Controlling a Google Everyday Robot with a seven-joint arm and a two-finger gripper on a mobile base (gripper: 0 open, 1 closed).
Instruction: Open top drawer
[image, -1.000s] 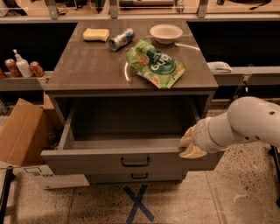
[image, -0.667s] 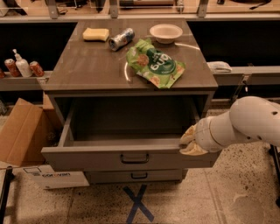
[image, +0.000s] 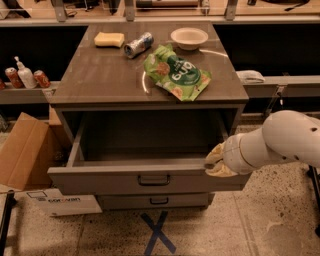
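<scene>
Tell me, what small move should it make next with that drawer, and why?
Probably back the end effector away from the top drawer: the drawer already stands far out, its deep box showing, and the end effector sits at the front's right end.

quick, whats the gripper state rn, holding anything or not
gripper: at the right end of the front edge of the top drawer, which stands pulled out; about half open; whether still moving or holding anything cannot be told.

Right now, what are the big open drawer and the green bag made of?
The top drawer looks like matte grey-brown laminate: flat, dull front. The green bag looks like glossy plastic film, crinkled with glints. The gripper sits at its right front corner.
</scene>
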